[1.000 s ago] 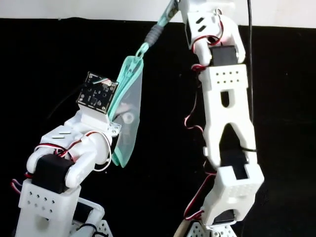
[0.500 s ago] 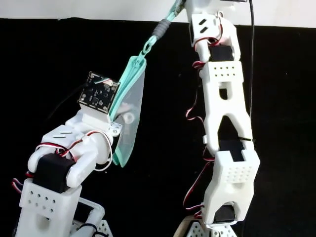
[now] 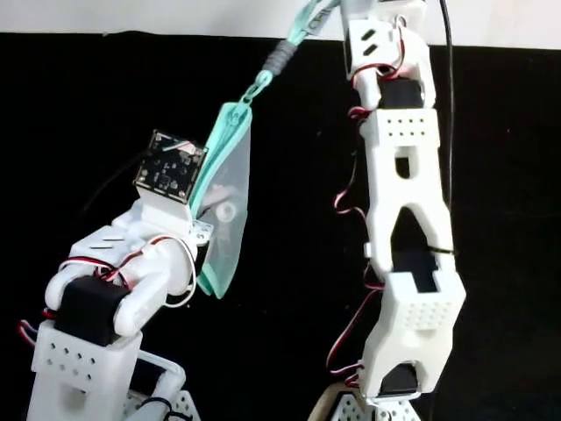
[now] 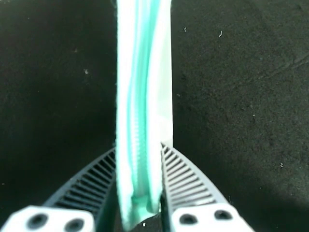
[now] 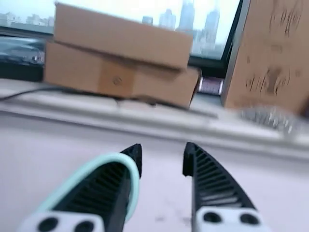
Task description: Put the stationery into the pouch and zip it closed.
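Black worktop [image 3: 88,88]; pouch [image 3: 230,210] was pinched by left tool [image 4: 140,147]; right tool [image 5: 162,147] was spread, loop [image 3: 302,22] merely hooked, so slippage was feared.

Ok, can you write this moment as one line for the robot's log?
left tool: shut on pouch end | right tool: open, zip strap hooked over one finger | pouch: stretched between both tools

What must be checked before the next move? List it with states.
1. Left gripper clamped on the mint translucent zip pouch: ok.
2. Mint strap looped round one finger of the right gripper: ok.
3. Right gripper shut on that strap: not ok, jaws apart.
4. Strap taut from pouch: ok.
5. Zip fully closed: cannot tell.
6. Stationery inside: cannot tell.
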